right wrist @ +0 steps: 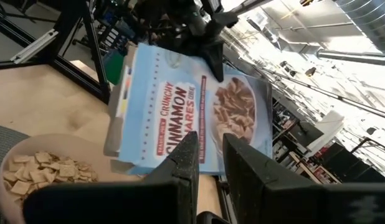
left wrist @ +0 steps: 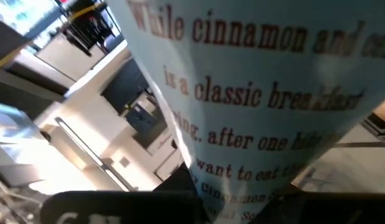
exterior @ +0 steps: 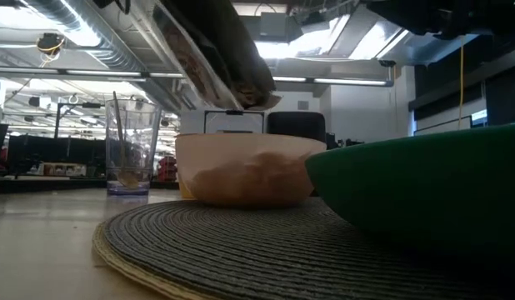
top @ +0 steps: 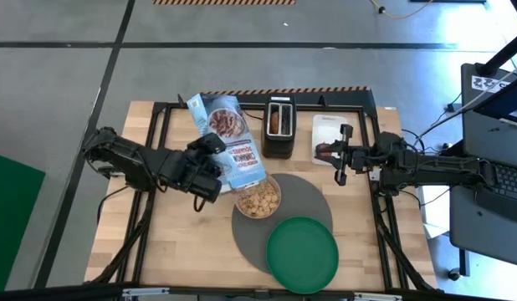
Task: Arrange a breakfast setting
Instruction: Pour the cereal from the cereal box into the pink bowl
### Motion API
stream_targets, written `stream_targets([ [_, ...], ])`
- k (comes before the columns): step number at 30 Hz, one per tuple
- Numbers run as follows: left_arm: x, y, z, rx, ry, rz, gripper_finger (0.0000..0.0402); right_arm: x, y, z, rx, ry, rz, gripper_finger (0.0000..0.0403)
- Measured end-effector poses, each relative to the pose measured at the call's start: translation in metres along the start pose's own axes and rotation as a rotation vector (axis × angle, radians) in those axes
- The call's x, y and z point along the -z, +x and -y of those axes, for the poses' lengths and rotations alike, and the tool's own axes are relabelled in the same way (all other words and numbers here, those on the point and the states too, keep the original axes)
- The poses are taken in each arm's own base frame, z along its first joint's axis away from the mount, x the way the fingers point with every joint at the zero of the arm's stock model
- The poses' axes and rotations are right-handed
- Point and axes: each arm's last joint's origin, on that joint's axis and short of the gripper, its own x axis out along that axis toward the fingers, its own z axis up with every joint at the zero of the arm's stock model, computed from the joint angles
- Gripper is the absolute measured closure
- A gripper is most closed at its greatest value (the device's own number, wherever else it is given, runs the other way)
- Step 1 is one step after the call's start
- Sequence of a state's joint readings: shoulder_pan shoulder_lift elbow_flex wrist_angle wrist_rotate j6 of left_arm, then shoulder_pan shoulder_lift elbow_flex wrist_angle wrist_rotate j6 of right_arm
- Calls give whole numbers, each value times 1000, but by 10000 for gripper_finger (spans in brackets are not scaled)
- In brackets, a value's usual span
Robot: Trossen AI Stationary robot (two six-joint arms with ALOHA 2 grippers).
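Overhead and table-level views of a breakfast setting in progress, read from left to right. The left gripper (top: 210, 167) is reaching in from the left side of the table with its fingers clamped nearly together on a light-blue cereal box (top: 229, 138), which is tilting with its lower end over the bowl (top: 258, 198). In the low view the box (exterior: 214, 52) is hanging at a slant just above the bowl's rim (exterior: 245, 142). The pinkish bowl, holding tan cereal squares (right wrist: 40, 171), is sitting on the upper left part of the round grey placemat (top: 311, 196). The green plate (top: 302, 253) is lying on the placemat's lower right edge, overlapping it toward the near side of the table. Behind the placemat the black toaster (top: 279, 125) is standing beside the box. To the right of it, the right gripper (top: 340, 155) is hovering over the white tray (top: 325, 127), its two fingers (right wrist: 186, 158) showing only a narrow gap and holding nothing. A clear glass (exterior: 129, 150) is standing on the table left of the bowl in the low view.
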State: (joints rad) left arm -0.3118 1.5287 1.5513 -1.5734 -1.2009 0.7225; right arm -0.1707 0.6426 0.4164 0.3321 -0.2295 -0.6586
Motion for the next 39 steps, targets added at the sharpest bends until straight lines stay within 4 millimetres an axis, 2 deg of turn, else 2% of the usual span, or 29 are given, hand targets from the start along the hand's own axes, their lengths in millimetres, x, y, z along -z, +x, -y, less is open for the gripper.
stream_targets([
  [5,21,7,0,99,-159,55,376,1,0,-1,-9,3,-11,340],
  [13,72,16,-8,139,-572,145,376,1,0,-1,-7,2,-9,340],
  [18,100,30,-14,225,-826,306,376,1,0,-1,-5,2,-9,340],
  [22,119,44,-15,259,-958,345,376,1,0,-1,-6,2,-10,340],
  [26,131,63,-13,320,-1035,343,376,2,0,-1,-12,4,-17,340],
  [30,132,93,-6,384,-1135,401,376,2,0,-1,-16,5,-19,340],
  [36,130,144,23,458,-1235,416,376,3,0,-3,-50,10,-18,340],
  [39,134,165,44,465,-1312,430,376,3,0,-4,-60,11,-10,340],
])
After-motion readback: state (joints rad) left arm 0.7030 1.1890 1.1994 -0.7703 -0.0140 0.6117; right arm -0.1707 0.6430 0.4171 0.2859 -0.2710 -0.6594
